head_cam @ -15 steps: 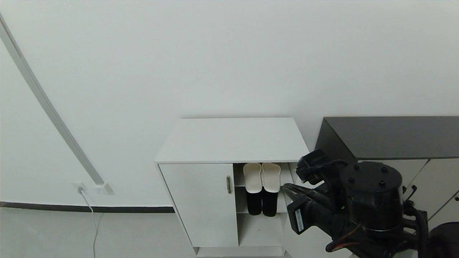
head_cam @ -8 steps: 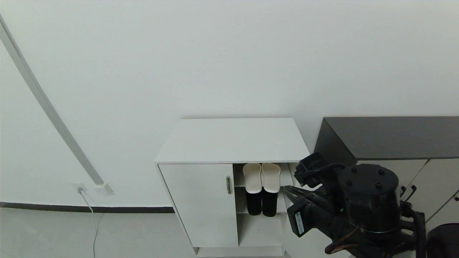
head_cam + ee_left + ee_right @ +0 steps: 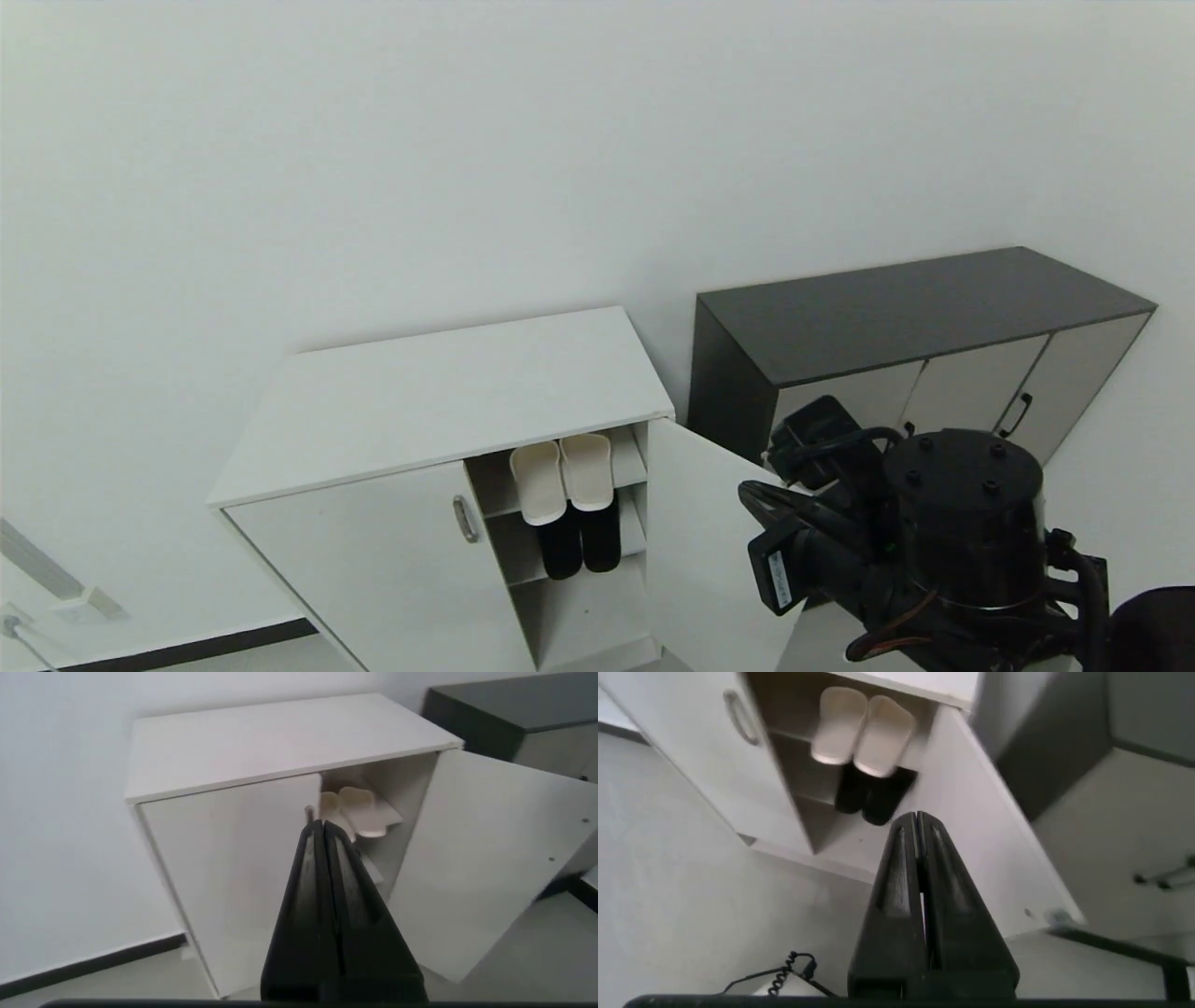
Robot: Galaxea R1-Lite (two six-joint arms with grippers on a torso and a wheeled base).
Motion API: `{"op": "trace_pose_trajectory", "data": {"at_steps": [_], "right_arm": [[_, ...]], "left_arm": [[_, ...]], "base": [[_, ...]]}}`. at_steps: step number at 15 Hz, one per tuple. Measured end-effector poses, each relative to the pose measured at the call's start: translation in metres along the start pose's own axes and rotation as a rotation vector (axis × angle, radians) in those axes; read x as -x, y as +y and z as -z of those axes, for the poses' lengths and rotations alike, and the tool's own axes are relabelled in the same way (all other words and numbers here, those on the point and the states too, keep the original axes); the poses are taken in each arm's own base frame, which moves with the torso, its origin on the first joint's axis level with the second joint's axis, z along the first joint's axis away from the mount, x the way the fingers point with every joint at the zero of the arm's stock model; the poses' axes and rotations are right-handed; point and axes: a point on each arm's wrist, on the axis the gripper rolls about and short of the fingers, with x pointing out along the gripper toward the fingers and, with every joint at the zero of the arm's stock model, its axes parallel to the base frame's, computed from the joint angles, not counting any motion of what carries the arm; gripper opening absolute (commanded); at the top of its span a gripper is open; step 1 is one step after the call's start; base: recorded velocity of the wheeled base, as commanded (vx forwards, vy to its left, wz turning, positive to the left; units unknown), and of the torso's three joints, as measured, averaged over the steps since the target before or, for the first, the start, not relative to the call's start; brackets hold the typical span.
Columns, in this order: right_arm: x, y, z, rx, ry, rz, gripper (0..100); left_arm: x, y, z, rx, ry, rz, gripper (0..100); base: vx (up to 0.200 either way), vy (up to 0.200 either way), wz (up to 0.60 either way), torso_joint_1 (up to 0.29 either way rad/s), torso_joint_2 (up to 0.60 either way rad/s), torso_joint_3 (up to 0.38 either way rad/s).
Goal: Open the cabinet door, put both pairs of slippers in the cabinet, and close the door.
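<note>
the cabinet (image 3: 448, 392) is cut off at its foot by the head view's lower edge. so is the open door (image 3: 695, 551), whose outer edge lies behind the right arm (image 3: 840, 560). the closed door (image 3: 373, 569) hides the left half inside. the white slippers (image 3: 563, 471) cover the upper ends of the black slippers (image 3: 583, 546). in the left wrist view the left gripper (image 3: 319, 835) covers the lower shelves.

Black arm (image 3: 822, 560), apparently screw-topped joint (image 3: 962, 476)

A plain home-like room is showing: a white cabinet (image 3: 448, 392) holding slippers (image 3: 585, 471) is standing against a white wall (image 3: 467, 140) beside a dark sideboard (image 3: 896, 308)
</note>
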Motion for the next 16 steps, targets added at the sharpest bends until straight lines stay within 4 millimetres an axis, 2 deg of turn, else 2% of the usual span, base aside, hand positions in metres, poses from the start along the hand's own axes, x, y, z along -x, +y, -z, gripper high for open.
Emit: {"op": "trace_pose_trajectory", "data": {"at_steps": [5, 9, 12, 16], "right_arm": [[0.0, 0.0, 0.002, 0.008, -0.002, -0.002, 0], [0.001, 0.0, 0.002, 0.014, -0.005, -0.001, 0], [-0.001, 0.0, 0.002, 0.022, -0.01, 0.01, 0], [-0.03, -0.029, -0.008, -0.027, -0.018, 0.132, 0]], "left_arm": [[0.0, 0.0, 0.0, 0.0, 0.0, -0.001, 0], [0.0, 0.0, 0.0, 0.0, -0.001, 0.0, 0], [0.0, 0.0, 0.0, 0.0, -0.001, 0.0, 0], [0.0, 0.0, 0.0, 0.0, -0.001, 0.0, 0]], "base": [[0.0, 0.0, 0.0, 0.0, 0.0, 0.0], [-0.2, 0.0, 0.0, 0.004, 0.0, 0.002], [0.0, 0.0, 0.0, 0.0, 0.0, 0.0], [0.0, 0.0, 0.0, 0.0, 0.0, 0.0]]}}
